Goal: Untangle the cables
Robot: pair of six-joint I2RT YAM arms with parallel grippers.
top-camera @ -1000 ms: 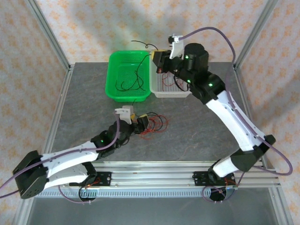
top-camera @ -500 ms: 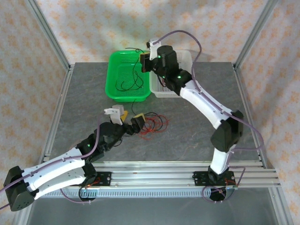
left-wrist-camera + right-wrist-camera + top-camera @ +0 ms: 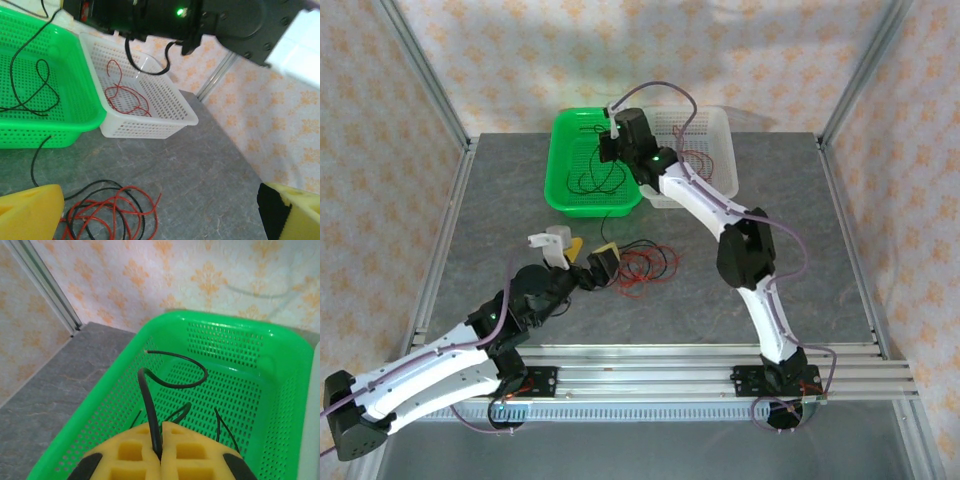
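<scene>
A tangle of red and black cables lies on the grey table, shown close in the left wrist view. My left gripper stands wide open just left of the tangle, its yellow fingers apart and holding nothing. My right gripper hovers over the green basket, shut on a black cable that curls up from its pads. More black cables lie in the green basket. A red cable lies in the white basket.
The white basket sits directly right of the green one at the table's back. One black cable end reaches up against the outside of the green basket's front wall. The right arm stretches across the table's middle. Metal frame posts flank the table.
My right arm has swung left from over the white basket to over the green basket, carrying the black cable. My left gripper has opened wide and shifted slightly left of the tangle.
</scene>
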